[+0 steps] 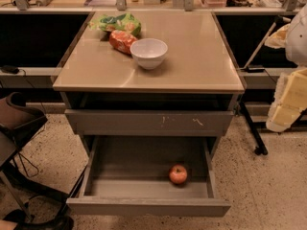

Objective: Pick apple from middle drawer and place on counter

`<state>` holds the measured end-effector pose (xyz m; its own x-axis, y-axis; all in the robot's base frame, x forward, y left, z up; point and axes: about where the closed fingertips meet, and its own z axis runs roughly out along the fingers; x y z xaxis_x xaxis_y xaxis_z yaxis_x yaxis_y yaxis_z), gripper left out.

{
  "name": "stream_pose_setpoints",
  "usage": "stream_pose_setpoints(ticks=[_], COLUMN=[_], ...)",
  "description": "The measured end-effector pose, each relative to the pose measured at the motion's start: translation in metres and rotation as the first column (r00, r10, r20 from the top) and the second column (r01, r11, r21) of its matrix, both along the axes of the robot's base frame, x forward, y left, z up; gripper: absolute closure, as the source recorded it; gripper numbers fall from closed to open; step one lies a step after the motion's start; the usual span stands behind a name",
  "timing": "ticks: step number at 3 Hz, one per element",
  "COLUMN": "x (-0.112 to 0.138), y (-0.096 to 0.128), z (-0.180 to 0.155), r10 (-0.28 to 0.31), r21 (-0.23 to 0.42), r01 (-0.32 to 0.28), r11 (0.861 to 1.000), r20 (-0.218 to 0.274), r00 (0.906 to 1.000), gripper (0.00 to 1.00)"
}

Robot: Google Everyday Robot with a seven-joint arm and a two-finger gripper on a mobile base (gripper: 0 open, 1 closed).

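One apple, one bowl, two bags; one end effector, right edge.
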<state>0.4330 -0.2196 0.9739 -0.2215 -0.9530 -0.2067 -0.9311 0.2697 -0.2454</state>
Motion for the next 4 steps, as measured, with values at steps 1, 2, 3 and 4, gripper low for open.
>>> stream_pose_setpoints(ticks=[1, 2, 3, 4], x=[-0.006, -0.012, -0.03, -0.036], y=[-0.003, -0.007, -0.017, -0.021], z=[-0.002, -0.005, -0.013, -0.015], r10=[0.0, 0.0, 0.0, 0.0], r21=[0.0, 0.0, 0.0, 0.0], r01=[0.0, 0.0, 0.0, 0.0], r11=[1.0, 1.0, 1.0, 1.0], r20=[0.0, 0.0, 0.0, 0.0], r00=[1.0, 1.0, 1.0, 1.0], gripper=[0.0, 0.0, 0.0, 0.0])
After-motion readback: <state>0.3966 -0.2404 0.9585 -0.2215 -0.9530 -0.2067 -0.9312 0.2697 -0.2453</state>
